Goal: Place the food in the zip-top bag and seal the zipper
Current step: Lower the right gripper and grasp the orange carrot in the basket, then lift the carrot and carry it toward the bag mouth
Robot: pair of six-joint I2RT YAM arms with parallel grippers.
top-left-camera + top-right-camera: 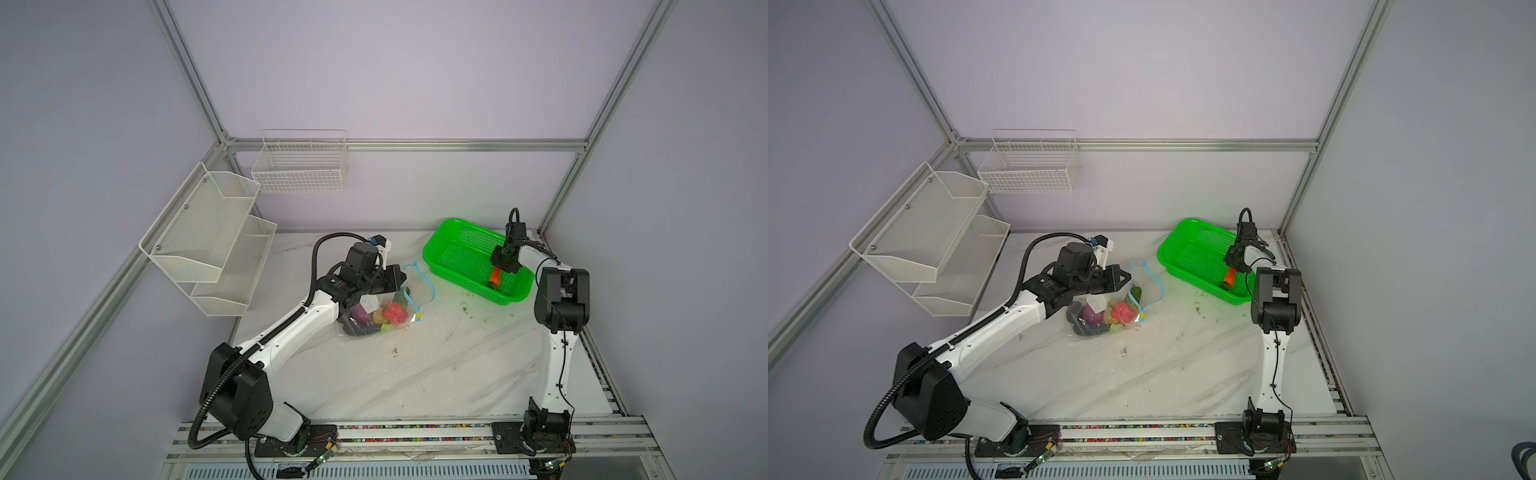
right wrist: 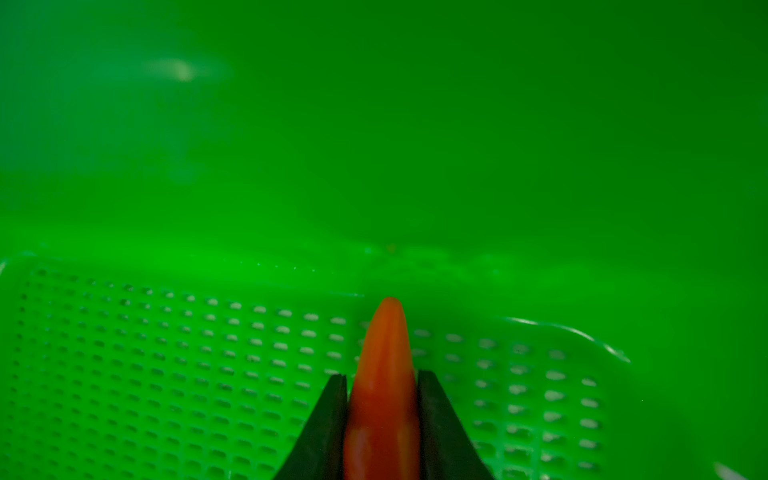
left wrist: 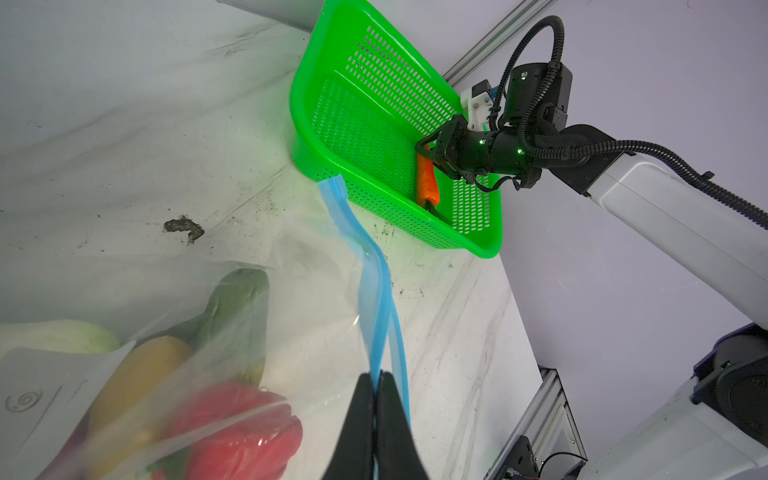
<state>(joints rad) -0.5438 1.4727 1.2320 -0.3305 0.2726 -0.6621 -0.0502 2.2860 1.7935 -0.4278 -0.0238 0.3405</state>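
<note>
Mostly scuffed marble bench (image 1: pixel 415 374) inside grey walls (image 1: pixel 415 83); left pincer (image 3: pixel 377 376) pinches zipper (image 3: pixel 374 299) of zip-top bag (image 3: pixel 307 299), right pincer (image 2: pixel 382 374) clamps carrot (image 2: pixel 386 332) in green basket (image 1: pixel 465 249), far basket wall blurred.

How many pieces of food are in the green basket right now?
1. The carrot, at the basket's near end, gripped by the right pincer. The pincer may hide a bit.

White shells, black joints. The left arm (image 1: pixel 299 328) bears a black corrugated conduit (image 1: pixel 203 409) and a tapered black end effector (image 3: pixel 377 376); the right arm (image 1: pixel 550 374) a thin cable (image 1: pixel 562 365) and green lights (image 3: pixel 519 151), perhaps LEDs.
</note>
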